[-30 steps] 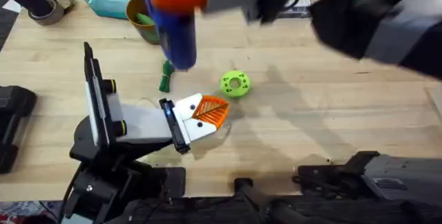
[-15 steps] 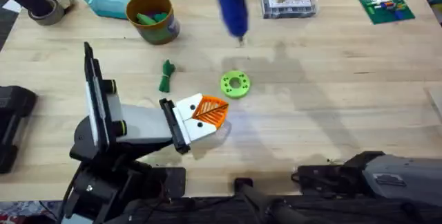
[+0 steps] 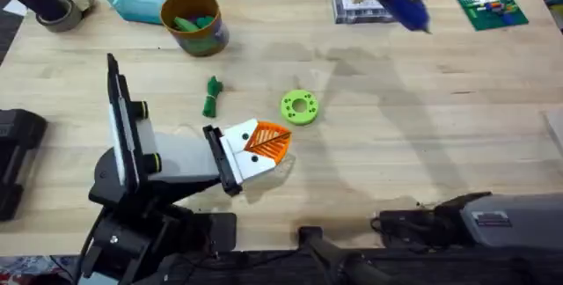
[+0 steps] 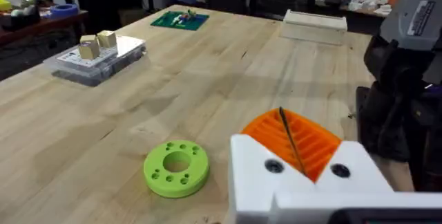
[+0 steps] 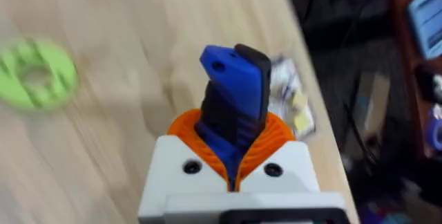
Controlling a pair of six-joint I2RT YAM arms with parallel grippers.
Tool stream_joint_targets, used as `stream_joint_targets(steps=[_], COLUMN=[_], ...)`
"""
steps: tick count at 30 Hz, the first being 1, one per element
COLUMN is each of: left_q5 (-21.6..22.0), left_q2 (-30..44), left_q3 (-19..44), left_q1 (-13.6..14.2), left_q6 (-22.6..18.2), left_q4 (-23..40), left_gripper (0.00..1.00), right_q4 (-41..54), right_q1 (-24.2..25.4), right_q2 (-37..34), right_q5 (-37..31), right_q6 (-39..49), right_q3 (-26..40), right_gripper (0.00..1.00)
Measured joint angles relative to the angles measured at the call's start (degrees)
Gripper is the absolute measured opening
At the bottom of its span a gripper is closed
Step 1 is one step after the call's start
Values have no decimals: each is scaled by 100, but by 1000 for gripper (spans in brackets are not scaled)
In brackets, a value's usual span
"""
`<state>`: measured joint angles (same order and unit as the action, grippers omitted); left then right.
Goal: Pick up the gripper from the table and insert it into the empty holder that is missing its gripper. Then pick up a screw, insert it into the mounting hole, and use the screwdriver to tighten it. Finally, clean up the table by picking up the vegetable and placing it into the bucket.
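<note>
At ten o'clock the bucket (image 3: 195,21) stands; the vegetable (image 3: 212,97) lies below it. Near table centre the left gripper (image 3: 268,142) rests, fingers pressed together. At one o'clock the right gripper (image 5: 231,162) pinches the screwdriver (image 3: 405,8) aloft.

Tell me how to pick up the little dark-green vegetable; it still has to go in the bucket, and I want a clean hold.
Grip the vegetable across its slim stem, mid-length, coming straight down from above. It lies flat on the table, long axis running roughly toward the bucket, so the claw should close across its narrow width. The leafy knot looks too lumpy to hold steadily.
</note>
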<state>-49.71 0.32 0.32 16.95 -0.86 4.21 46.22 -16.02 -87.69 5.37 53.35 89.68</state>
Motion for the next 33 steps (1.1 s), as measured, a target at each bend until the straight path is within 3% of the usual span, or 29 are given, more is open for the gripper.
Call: stream_joint_targets(steps=[12, 20, 30, 31, 33], left_q5=[1, 1, 1, 1, 1], left_q2=[-1, 0, 0, 0, 0], left_q3=[0, 0, 0, 0, 0], left_q1=[0, 0, 0, 0, 0], left_q6=[0, 0, 0, 0, 0], left_q4=[0, 0, 0, 0, 0], left_gripper=[4, 4, 4, 4, 4], right_q4=[-154, -210, -239, -241, -230], right_q1=[368, 643, 703, 703, 703], right_q2=[-1658, -2470, -2966, -2974, -2976], right_q5=[-1308, -1495, -1306, -1301, -1302], right_q6=[2094, 2368, 2427, 2433, 2442], right_q3=[-108, -136, -155, -165, -179], right_gripper=[25, 25, 25, 36, 170])
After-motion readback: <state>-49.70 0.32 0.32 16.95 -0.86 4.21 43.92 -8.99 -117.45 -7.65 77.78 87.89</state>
